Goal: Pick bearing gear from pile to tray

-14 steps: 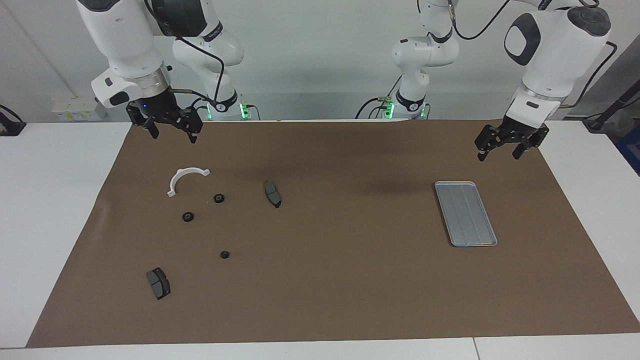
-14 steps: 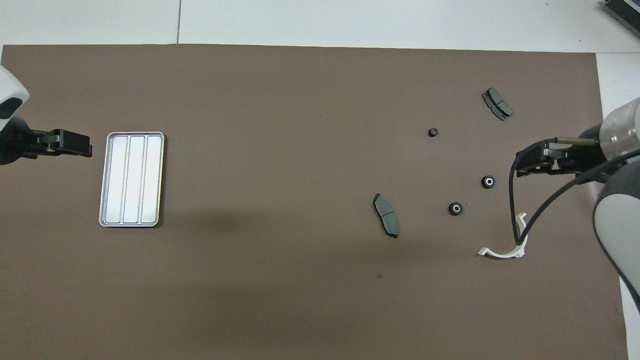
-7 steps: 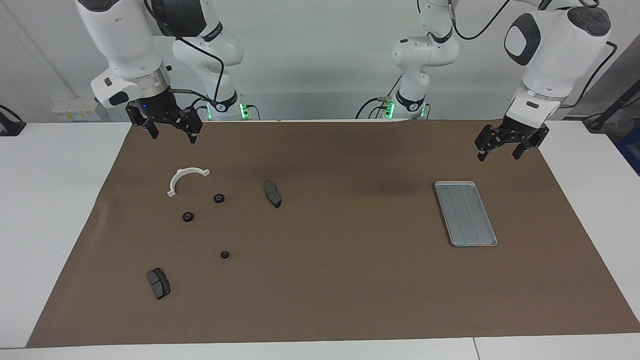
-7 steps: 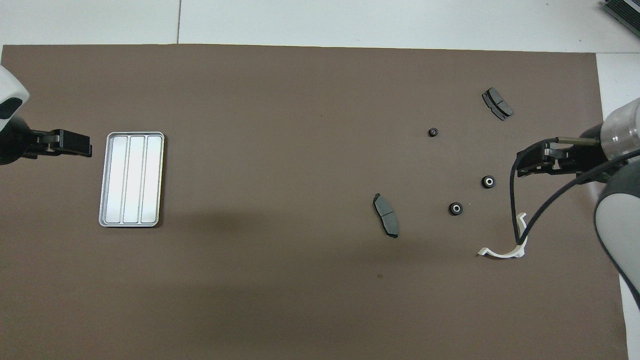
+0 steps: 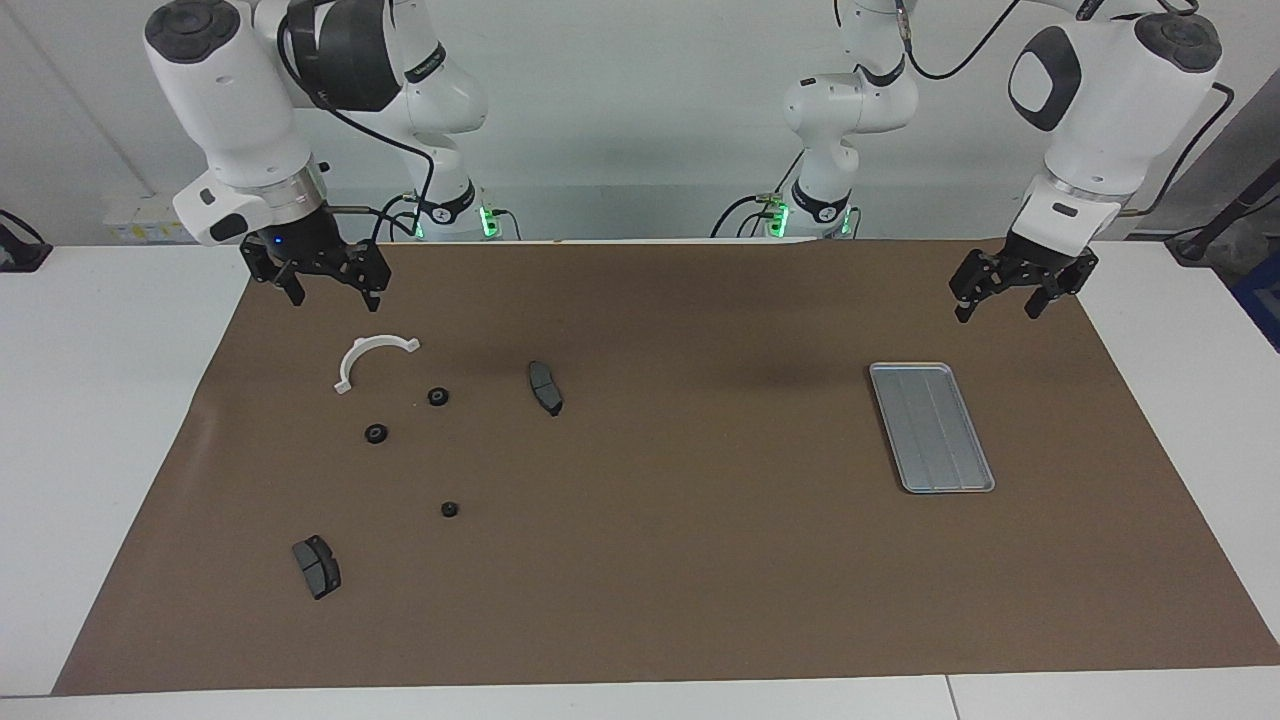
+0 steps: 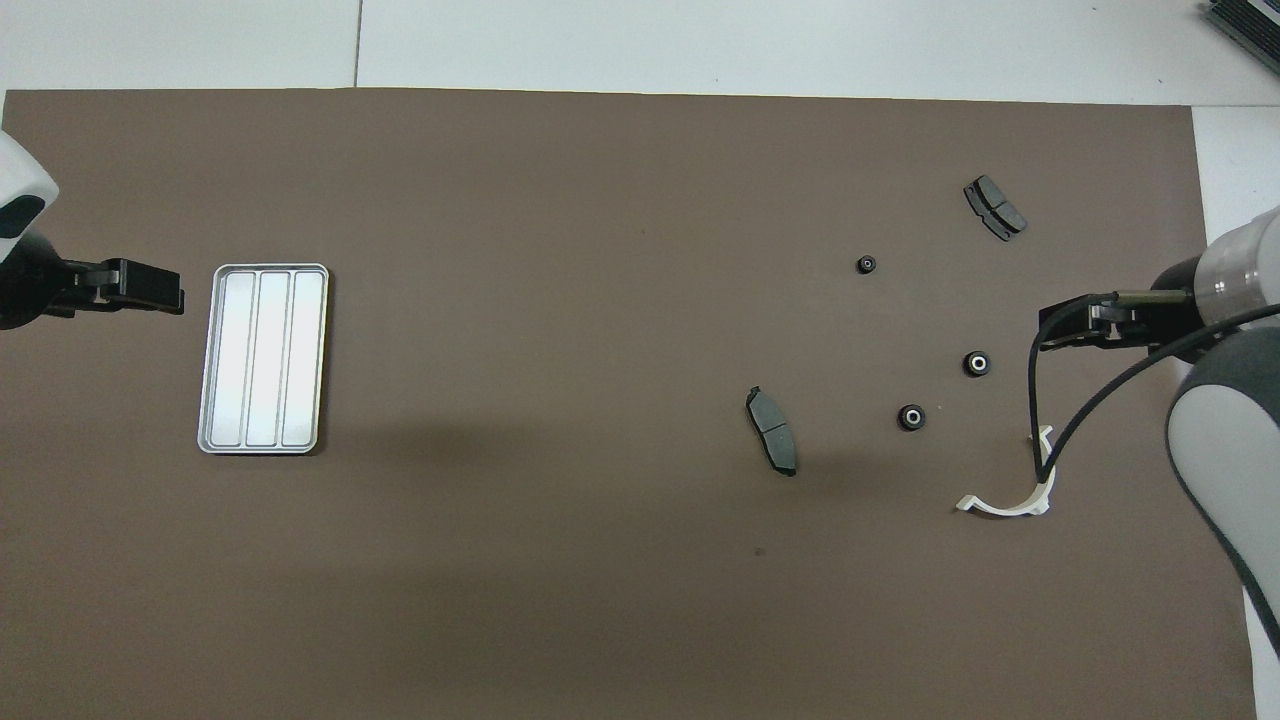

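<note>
Overhead view, hidden parts: the left arm enters at the left edge of the frame and only part of its white shell, its dark wrist and the left gripper [image 6: 150, 288] show; the rest is cut off. The right arm is cut off at the right edge, and its black cable crosses one end of the white half-ring [image 6: 1010, 500]. The right gripper [image 6: 1065, 328] is seen edge-on there, so its fingers are read from the facing view.

Facing view, near to far (lower frame to upper frame):

1. Lower left: a dark brake pad [image 5: 316, 567] lies flat on the brown mat [image 5: 700, 600].
2. Above it: the smallest black gear [image 5: 450, 509], alone.
3. Left of centre: two more black gears [image 5: 376, 434] [image 5: 438, 396], apart from each other, with a second brake pad [image 5: 545, 387] toward the middle of the frame.
4. Above the gears: the white half-ring [image 5: 365, 358], open side down.
5. Right of centre: the tray [image 5: 905, 470], a shallow ribbed metal tray. It holds nothing. All three gears lie well apart from it, at the right arm's end of the table.
6. Upper left: the right gripper [image 5: 325, 283] hangs above the mat edge, just above the half-ring in the frame. Its fingers are spread wide and grip nothing.
7. Upper right: the left gripper [image 5: 1015, 297] hangs above the mat, above the tray in the frame. Its fingers are also spread wide and grip nothing.
</note>
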Motion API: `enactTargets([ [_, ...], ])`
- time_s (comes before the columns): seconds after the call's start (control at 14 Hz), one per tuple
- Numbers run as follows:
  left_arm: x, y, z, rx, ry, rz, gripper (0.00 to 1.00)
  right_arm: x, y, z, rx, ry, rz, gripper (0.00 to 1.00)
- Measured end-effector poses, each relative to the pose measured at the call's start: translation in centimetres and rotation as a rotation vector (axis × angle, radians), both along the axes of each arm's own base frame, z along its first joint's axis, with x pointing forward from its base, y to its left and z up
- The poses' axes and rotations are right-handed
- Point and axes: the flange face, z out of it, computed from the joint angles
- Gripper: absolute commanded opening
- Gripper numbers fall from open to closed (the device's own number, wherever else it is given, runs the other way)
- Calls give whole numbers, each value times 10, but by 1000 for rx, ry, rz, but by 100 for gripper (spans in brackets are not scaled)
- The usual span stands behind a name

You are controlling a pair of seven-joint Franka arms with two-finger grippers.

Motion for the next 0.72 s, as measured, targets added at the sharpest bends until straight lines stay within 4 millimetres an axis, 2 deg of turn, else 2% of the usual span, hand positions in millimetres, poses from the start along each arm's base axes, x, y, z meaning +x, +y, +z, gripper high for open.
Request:
enactTargets([
  [0.5,0,-4,0,0,2,-11,100,-4,-17,-109,6,-5,90,100],
  [0.72,0,-3,0,0,3,-9,100,3,-27,-152,13,-19,88,100],
])
